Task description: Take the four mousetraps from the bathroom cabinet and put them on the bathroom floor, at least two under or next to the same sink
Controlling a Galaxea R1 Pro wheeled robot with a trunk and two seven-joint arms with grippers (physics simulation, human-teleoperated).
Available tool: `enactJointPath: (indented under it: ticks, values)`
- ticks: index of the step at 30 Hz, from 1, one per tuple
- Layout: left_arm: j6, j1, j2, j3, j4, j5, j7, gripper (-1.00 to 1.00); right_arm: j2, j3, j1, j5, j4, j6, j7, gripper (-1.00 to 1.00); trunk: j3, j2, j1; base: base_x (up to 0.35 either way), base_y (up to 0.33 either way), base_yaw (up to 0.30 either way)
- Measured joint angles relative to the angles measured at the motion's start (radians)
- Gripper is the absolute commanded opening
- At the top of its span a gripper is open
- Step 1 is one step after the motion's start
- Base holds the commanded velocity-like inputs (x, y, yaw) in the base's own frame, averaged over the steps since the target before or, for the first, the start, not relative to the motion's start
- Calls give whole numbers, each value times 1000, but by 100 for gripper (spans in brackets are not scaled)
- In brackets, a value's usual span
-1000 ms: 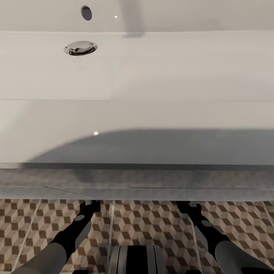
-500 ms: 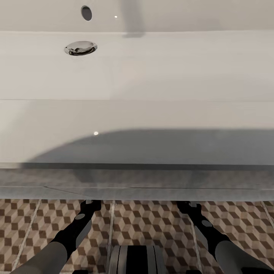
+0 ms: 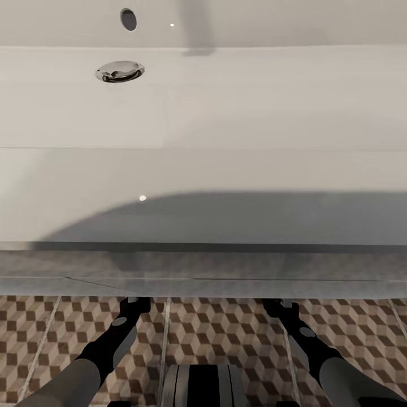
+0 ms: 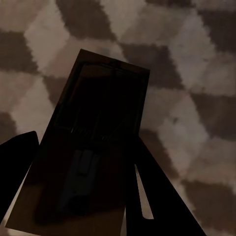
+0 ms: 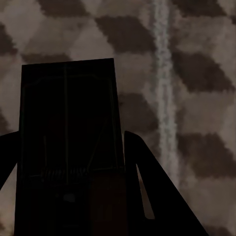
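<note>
The white bathroom sink (image 3: 237,107) spreads across the head view, with the cube-patterned bathroom floor (image 3: 226,328) below its front edge. Both arms reach forward and down toward the vanity's base. My left gripper (image 3: 134,304) is shut on a dark brown mousetrap (image 4: 98,113), held flat between the fingers (image 4: 162,196) just above the floor tiles (image 4: 196,98). My right gripper (image 3: 277,306) is shut on another mousetrap (image 5: 69,103), also close over the tiles (image 5: 196,73). The tips of both grippers are tucked under the vanity's edge in the head view. The cabinet is out of view.
A chrome drain (image 3: 120,71) and an overflow hole (image 3: 128,19) sit in the basin at the upper left. The floor runs on open under the grey vanity front (image 3: 203,265). My own base (image 3: 203,384) is at the bottom centre.
</note>
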Motion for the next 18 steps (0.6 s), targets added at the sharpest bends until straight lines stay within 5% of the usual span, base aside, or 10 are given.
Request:
enactJointPath:
  ticks: [18]
  values:
    - [-4,-1,8,1,17,-3,-1,-100,0,2,0,3,0,0,0,-100,0,0,0,0,0,0]
